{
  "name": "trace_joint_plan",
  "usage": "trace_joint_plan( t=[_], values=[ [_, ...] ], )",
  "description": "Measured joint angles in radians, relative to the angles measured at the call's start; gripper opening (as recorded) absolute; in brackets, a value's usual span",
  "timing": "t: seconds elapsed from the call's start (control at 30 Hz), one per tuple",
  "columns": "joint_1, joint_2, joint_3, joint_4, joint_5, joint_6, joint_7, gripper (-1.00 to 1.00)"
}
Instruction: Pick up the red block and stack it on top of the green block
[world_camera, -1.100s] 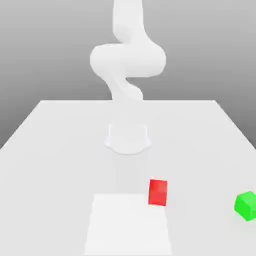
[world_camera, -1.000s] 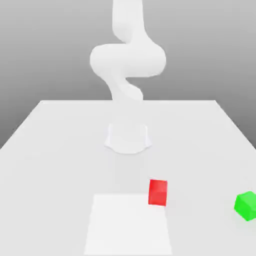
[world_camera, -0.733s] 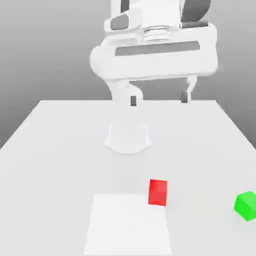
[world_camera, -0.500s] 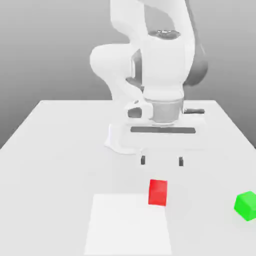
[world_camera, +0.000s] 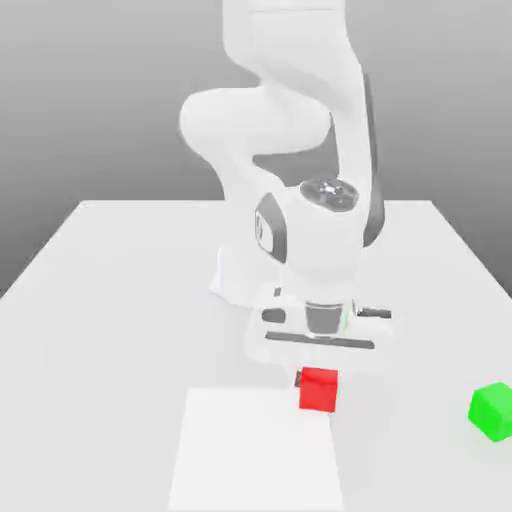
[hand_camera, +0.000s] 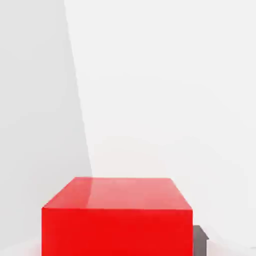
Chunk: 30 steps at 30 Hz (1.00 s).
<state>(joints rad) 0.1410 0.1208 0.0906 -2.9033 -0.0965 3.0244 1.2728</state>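
The red block (world_camera: 320, 391) rests on the white table near the front, at the corner of a lighter square patch. My gripper (world_camera: 319, 381) has come straight down over it, and its jaws are shut on the block's two sides. One dark fingertip (world_camera: 298, 379) shows against the block's side toward the exterior view's left. In the hand view the red block (hand_camera: 117, 220) looms close, with a dark finger pad (hand_camera: 200, 239) pressed against its side. The green block (world_camera: 492, 410) sits on the table far off toward the exterior view's right, apart from the gripper.
The arm's round base (world_camera: 240, 280) stands at the middle of the table (world_camera: 110, 300), behind the hand. A lighter square patch (world_camera: 255, 455) lies flat on the table in front.
The hand dropped from high above the table down onto the red block. Its fingers, wide apart half a second ago, have shut on the block. Both blocks stayed put.
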Motion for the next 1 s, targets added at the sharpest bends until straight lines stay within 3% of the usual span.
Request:
trace_joint_plan(
  t=[0.13, 0.23, 0.47, 0.7, 0.87, 0.9, 1.0],
  values=[
    [0.012, -0.139, 0.018, -0.020, 0.099, -0.118, -0.070, -1.00],
    [0.027, -0.206, 0.030, -0.006, 0.110, -0.199, -0.048, -1.00],
    [0.160, -0.107, 0.106, 0.200, 0.019, -0.316, 0.258, -1.00],
    [0.302, 0.003, 0.172, 0.420, 0.019, -0.424, 0.514, -1.00],
    [0.352, 0.153, 0.143, 0.468, -0.050, -0.324, 0.612, -1.00],
    [0.360, 0.178, 0.133, 0.470, -0.065, -0.301, 0.623, 1.00],
    [0.360, 0.178, 0.133, 0.470, -0.065, -0.301, 0.623, 1.00]
  ],
)
